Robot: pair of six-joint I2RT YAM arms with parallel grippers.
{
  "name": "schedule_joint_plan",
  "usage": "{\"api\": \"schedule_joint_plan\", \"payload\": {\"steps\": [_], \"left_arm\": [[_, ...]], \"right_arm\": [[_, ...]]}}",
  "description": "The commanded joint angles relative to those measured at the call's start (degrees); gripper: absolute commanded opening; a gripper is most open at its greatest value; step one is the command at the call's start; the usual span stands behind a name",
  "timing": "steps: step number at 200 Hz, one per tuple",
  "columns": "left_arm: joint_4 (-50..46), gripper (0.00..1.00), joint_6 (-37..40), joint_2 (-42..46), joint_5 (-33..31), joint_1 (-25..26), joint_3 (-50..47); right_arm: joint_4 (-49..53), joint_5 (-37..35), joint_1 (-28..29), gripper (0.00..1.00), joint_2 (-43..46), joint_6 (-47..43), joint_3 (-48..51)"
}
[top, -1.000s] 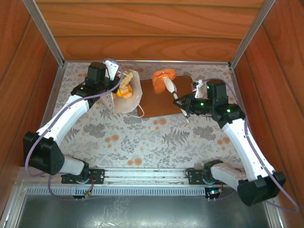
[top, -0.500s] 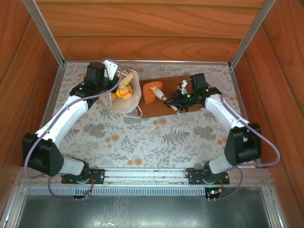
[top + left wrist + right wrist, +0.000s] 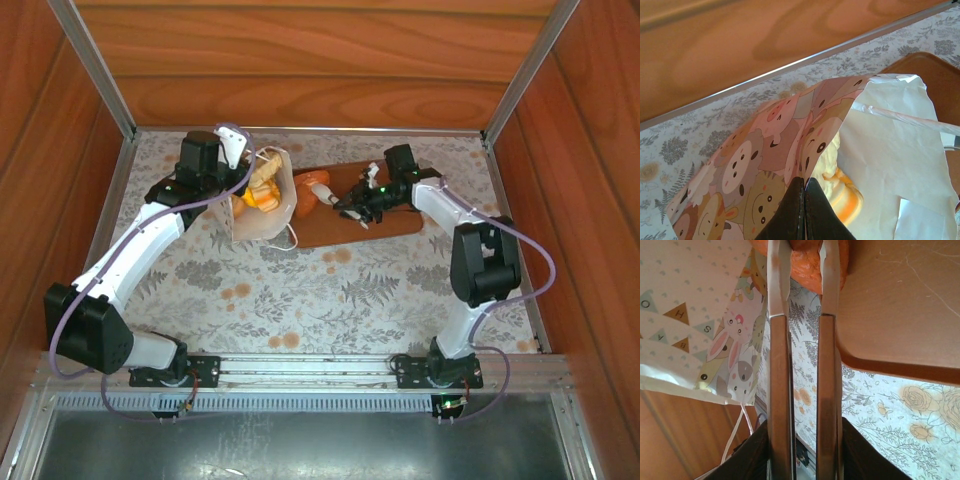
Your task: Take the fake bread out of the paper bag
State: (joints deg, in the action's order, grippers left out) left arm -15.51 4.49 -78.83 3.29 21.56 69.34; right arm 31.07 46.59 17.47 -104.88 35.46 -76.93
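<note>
Pinching paper bag [image 3: 890,150] rim, left fingers [image 3: 795,210] closed; right fingers [image 3: 779,365] hold tongs at orange bread [image 3: 805,262], mostly cropped.

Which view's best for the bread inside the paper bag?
Top external: it looks straight into the open paper bag at the fake bread. Left wrist catches a yellow sliver past the pinched rim; right wrist shows the bag's printed outside.

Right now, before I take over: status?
Left gripper shut on bag rim. Right gripper holding tongs at orange bread, beside bag. More bread in bag.
</note>
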Motion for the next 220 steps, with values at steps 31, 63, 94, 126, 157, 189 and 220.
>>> {"api": "schedule_joint_plan", "payload": {"steps": [31,63,94,126,157,189,220], "left_arm": [[2.5,0.00,0.6,2.5,-0.5,0.4,-0.7],[2.4,0.00,0.7,2.7,-0.1,0.4,-0.9],[2.4,0.00,0.6,2.8,-0.1,0.4,-0.8],[2.4,0.00,0.7,2.6,-0.1,0.4,-0.8],[2.3,0.00,0.6,2.7,0.0,0.4,-0.7],[2.3,0.00,0.4,2.8,0.1,0.5,-0.8],[2.0,0.00,0.5,3.1,-0.3,0.4,-1.2]], "right_arm": [[0.2,4.5,-0.5,0.39,-4.2,-1.0,-3.4],[0.3,3.8,-0.4,0.43,-6.3,-1.0,-4.9],[0.6,3.5,-0.5,0.47,-8.0,-1.2,-6.6],[0.8,3.9,-0.4,0.50,-9.8,-1.4,-8.4],[0.7,4.0,-0.4,0.50,-10.8,-1.4,-9.6],[0.1,4.0,-0.4,0.49,-11.7,-1.1,-10.6],[-0.1,4.0,-0.4,0.47,-11.6,-1.1,-10.1]]}}
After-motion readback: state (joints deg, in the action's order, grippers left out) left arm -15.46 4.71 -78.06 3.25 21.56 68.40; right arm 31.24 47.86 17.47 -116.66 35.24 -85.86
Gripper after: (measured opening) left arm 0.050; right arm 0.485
